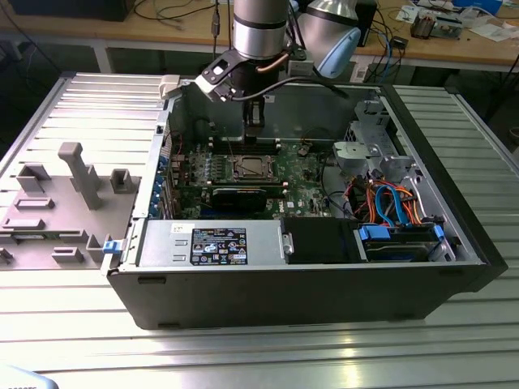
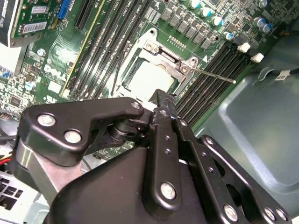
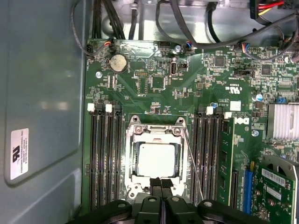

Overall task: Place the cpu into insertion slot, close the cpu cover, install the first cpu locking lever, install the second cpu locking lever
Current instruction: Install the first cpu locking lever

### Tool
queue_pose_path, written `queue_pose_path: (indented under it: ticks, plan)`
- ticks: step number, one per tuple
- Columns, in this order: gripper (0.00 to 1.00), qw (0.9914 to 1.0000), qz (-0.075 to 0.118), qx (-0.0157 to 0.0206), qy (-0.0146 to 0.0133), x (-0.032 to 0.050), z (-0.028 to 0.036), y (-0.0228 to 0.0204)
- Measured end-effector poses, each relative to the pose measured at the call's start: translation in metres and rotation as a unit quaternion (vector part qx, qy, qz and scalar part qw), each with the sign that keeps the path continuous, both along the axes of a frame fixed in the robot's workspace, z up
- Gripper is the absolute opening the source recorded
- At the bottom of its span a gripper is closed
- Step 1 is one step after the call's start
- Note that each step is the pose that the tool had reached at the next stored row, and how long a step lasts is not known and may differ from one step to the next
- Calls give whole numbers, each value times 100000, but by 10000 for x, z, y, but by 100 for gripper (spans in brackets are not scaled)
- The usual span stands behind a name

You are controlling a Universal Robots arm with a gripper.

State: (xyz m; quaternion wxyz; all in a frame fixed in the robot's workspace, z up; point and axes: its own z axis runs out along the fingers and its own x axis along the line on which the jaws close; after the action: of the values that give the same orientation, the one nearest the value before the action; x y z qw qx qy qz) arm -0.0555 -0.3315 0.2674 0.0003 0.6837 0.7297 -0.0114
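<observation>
And here we are inside the open computer case (image 1: 324, 284), which sits on a ribbed metal table (image 1: 243, 356). The arm reaches down from above in the exterior view, and the gripper (image 1: 255, 130) hangs just over the green circuit board (image 1: 308, 190), close above the socket.

From the first wrist view the picture is clear: the cpu (image 3: 155, 158) lies flat in the insertion slot (image 3: 131, 161), its pale silvery face showing through the square window of the cpu cover (image 3: 156, 132). The cover lies down flat over the chip. A thin wire locking lever (image 3: 194, 163) stands off along one side of the socket, angled away from the frame, not tucked down. The second wrist view shows that same lever (image 2: 216, 74) sticking out over the memory slots (image 2: 219, 60).

The gripper (image 3: 161, 183) has its two black fingertips pressed together, nothing between them, right at the edge of the socket frame. In the second wrist view the closed fingers (image 2: 161, 100) sit just beside the chip (image 2: 149, 79). Long black memory slots (image 3: 105, 158) flank the socket on both sides
</observation>
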Motion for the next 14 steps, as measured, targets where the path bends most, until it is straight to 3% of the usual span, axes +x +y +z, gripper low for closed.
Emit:
queue_pose_path:
  ticks: [6,14]
  plan:
    - [11,99938,3534,-2,2,0,0,0]
    - [11,99679,8000,-3,0,0,0,0]
